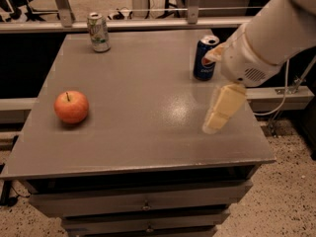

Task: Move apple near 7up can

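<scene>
Apple [71, 106]: near left edge of desk [143, 147].
7up can [98, 32]: far left corner.
Hand [223, 108]: over right edge; open and empty.

Bulky white arm [276, 33] with a vented wrist housing, blocky cream gripper [215, 124] above the table [148, 107].
</scene>
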Controlling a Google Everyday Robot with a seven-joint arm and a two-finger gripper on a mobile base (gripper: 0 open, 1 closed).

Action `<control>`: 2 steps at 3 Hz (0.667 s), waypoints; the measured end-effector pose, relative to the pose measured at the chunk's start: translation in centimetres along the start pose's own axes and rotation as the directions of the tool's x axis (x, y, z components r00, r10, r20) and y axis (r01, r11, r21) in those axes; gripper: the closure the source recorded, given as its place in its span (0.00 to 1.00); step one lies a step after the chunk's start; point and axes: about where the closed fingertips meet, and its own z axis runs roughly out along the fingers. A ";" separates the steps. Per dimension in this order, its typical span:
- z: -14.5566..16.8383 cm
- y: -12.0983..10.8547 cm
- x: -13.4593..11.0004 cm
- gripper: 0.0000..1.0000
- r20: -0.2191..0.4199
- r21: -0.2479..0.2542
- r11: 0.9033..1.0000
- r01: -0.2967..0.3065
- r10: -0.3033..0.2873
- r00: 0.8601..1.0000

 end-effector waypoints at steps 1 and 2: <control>4.7 -1.2 -6.2 0.00 0.149 0.026 0.999 0.032 -0.036 0.988; 4.7 -1.2 -6.2 0.00 0.149 0.026 0.999 0.032 -0.036 0.988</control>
